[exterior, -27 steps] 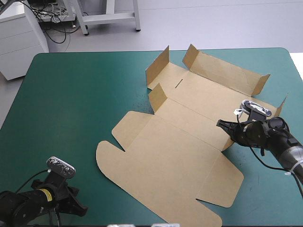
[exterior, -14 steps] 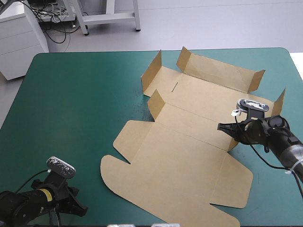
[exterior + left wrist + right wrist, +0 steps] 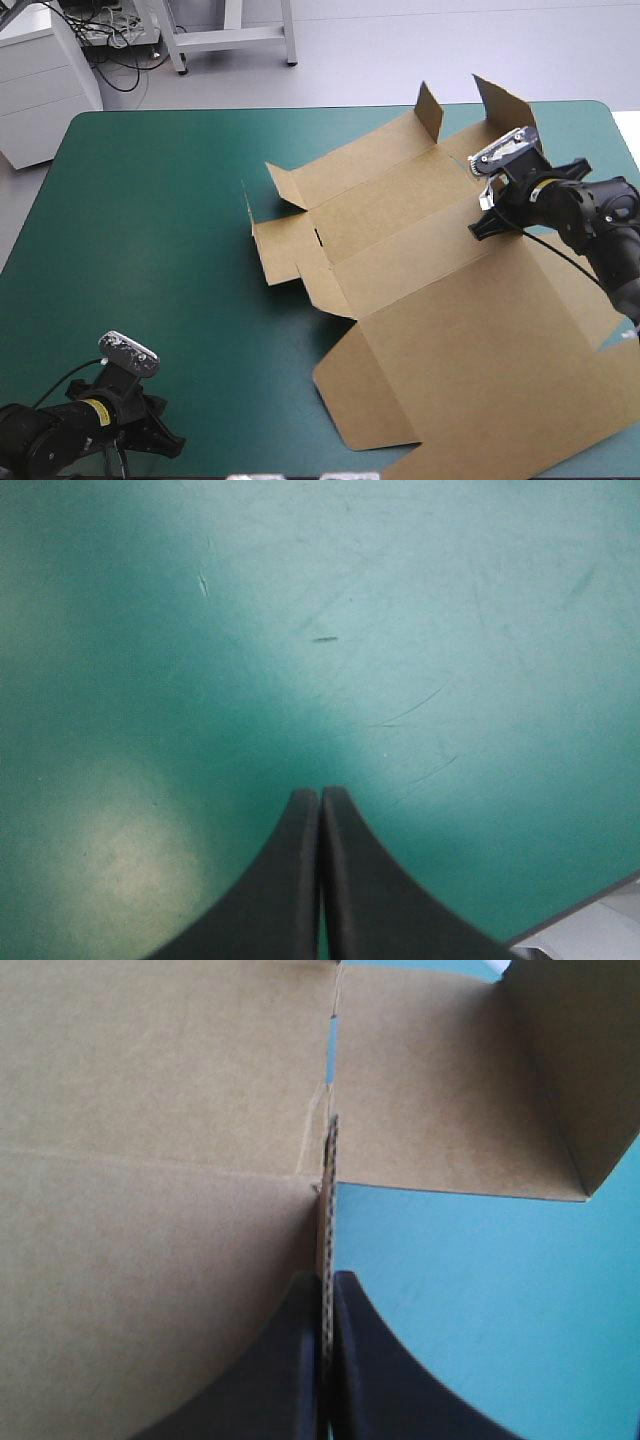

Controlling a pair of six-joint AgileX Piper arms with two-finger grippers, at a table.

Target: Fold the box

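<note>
Box (image 3: 430, 300), mostly flat, spreads leftward from right gripper (image 3: 326, 1280) clamped on its edge flap; left gripper (image 3: 320, 795) together, empty, well apart.

Carries a teal-green cover (image 3: 150, 250) across the whole desk (image 3: 90, 140), marked with fine scratches (image 3: 410, 708) near the near left corner. Bears the brown box (image 3: 480, 330) over the right half, mostly flat, small flaps (image 3: 430, 108) upright at its far and left ends, reaching the near right corner.

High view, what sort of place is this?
Probably a robotics lab bench: a teal-green table, a left gripper resting shut, and a right gripper shut on the partly folded brown box.
</note>
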